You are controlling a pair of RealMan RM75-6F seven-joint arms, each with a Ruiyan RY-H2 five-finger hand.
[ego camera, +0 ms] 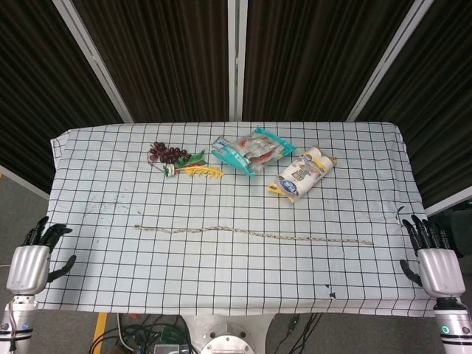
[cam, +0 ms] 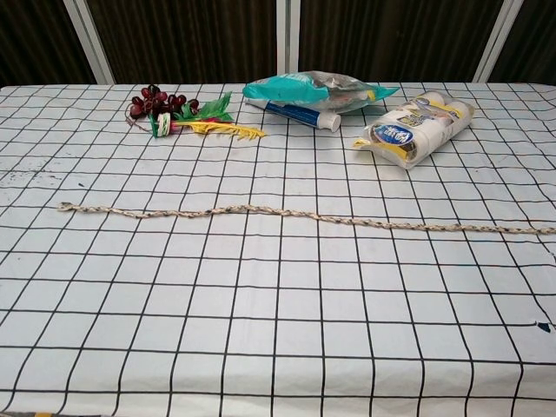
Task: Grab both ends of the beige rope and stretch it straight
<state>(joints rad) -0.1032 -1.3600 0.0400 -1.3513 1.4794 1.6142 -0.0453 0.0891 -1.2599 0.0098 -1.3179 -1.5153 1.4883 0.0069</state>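
Left hand (ego camera: 29, 262): positioned off the table's near left corner, at about 8 o'clock from the table centre. Fingers are spread and extended upward; nothing is held. It appears in the head view only.

Right hand (ego camera: 435, 258): positioned off the table's near right corner, at about 4 o'clock from the table centre. Fingers are spread; nothing is held. It is well apart from the rope's right end.

Table (ego camera: 221, 287): covered with a white cloth bearing a black grid.

Beige rope (ego camera: 251, 234): lies flat on the cloth across the middle of the table, running from 9 o'clock to 3 o'clock. It is almost straight, with slight waves along the left half. Neither end is in contact with a hand. In the chest view the rope (cam: 287, 214) reaches the right frame edge.

Far half of the table, from 11 o'clock to 1 o'clock:
- Bunch of dark red artificial grapes with green and yellow leaves (ego camera: 181, 160).
- Teal and clear plastic bag (ego camera: 252, 150), just beside the bunch.
- Wrapped pack of white rolls (ego camera: 302, 174), lying tilted, near the bag.
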